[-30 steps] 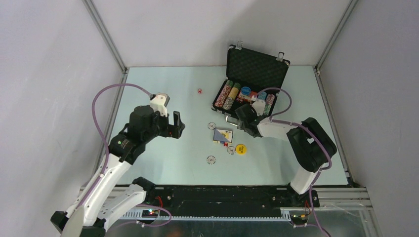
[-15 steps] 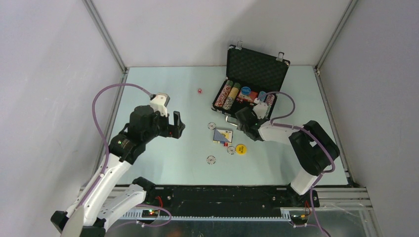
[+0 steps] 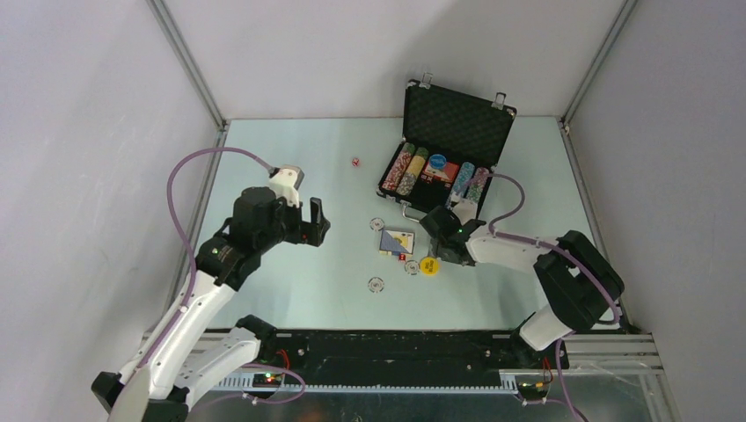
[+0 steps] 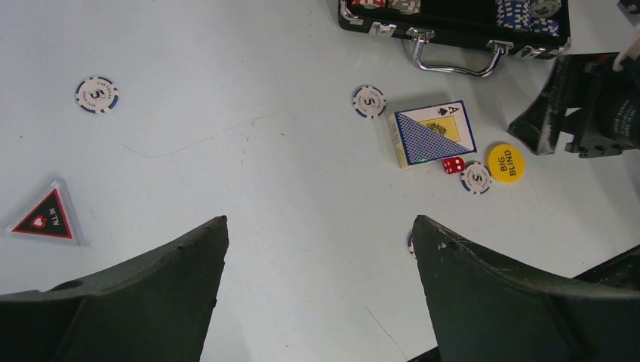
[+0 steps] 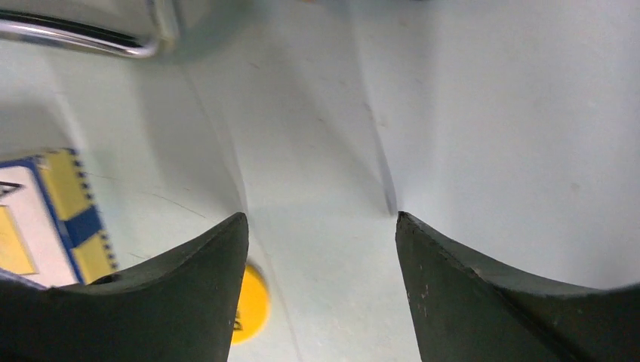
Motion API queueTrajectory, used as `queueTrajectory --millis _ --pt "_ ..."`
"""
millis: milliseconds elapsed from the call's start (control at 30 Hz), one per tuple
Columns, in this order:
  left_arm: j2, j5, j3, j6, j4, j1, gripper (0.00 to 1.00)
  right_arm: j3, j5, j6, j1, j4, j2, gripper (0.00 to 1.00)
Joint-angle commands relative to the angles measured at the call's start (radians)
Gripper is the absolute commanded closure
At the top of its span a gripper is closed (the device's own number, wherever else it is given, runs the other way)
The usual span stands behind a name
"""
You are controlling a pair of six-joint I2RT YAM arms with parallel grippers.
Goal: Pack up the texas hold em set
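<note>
The black briefcase [image 3: 457, 123] of the texas hold em set stands open at the back right, with rows of chips [image 3: 405, 170] and a blue disc [image 3: 437, 162] inside. In front of it on the table lie the card deck [image 3: 396, 241], a yellow disc [image 3: 428, 266], a red die [image 4: 453, 164] and loose chips [image 3: 376, 284]. My right gripper [image 3: 438, 251] hovers open just right of the yellow disc [image 5: 253, 302], holding nothing. My left gripper [image 3: 315, 221] hangs open and empty to the left; under it lies a dark triangular piece [image 4: 47, 219].
A second red die [image 3: 355, 162] lies alone at the back centre. The briefcase's silver handle [image 4: 453, 62] points toward the deck [image 4: 432, 133]. Another chip [image 4: 97, 94] lies far left in the left wrist view. Metal frame posts and grey walls border the table.
My right gripper has drawn back from the briefcase's front edge toward me and now sits low beside the yellow disc. The left arm has not moved.
</note>
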Motion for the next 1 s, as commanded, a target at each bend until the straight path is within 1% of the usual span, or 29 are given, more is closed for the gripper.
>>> queueTrajectory --millis 0,100,200,333,400,500,567,667,733,800,867,933,967 --pt "-0.001 -0.021 -0.012 0.019 0.025 0.007 0.03 0.012 0.046 0.011 -0.008 -0.172 -0.118 0.24" --pt "0.002 -0.043 -0.011 0.018 0.026 0.009 0.03 0.028 0.071 -0.029 0.010 -0.144 -0.216 0.24" --pt "0.015 -0.050 -0.008 0.013 0.025 0.011 0.03 0.032 0.033 -0.109 0.014 -0.084 -0.326 0.24" --pt "0.053 -0.067 0.021 -0.011 0.022 0.012 0.04 0.045 -0.038 -0.194 -0.016 -0.033 -0.402 0.23" --pt "0.070 -0.070 0.045 -0.044 0.023 0.012 0.04 0.064 -0.079 -0.219 -0.037 -0.023 -0.408 0.23" --pt "0.110 -0.079 0.083 -0.112 0.031 0.012 0.06 0.092 -0.100 -0.234 -0.045 -0.027 -0.403 0.22" --pt "0.138 -0.080 0.094 -0.143 0.051 0.010 0.09 0.097 -0.109 -0.242 -0.046 -0.029 -0.403 0.23" --pt "0.164 -0.081 0.113 -0.152 0.055 0.009 0.11 0.098 -0.122 -0.253 -0.047 -0.018 -0.405 0.22" --pt "0.156 -0.094 0.124 -0.137 0.054 0.009 0.10 0.099 -0.148 -0.271 -0.047 0.024 -0.389 0.23" --pt "0.134 -0.120 0.139 -0.098 0.039 0.009 0.09 0.114 -0.180 -0.291 -0.047 0.073 -0.345 0.23" --pt "0.108 -0.152 0.150 -0.065 0.016 0.008 0.08 0.167 -0.203 -0.305 -0.041 0.099 -0.269 0.23" --pt "0.071 -0.165 0.136 -0.029 0.009 0.009 0.08 0.240 -0.219 -0.337 -0.022 0.125 -0.145 0.23" --pt "0.045 -0.172 0.116 -0.019 0.008 0.009 0.07 0.297 -0.222 -0.343 -0.006 0.130 -0.114 0.23"
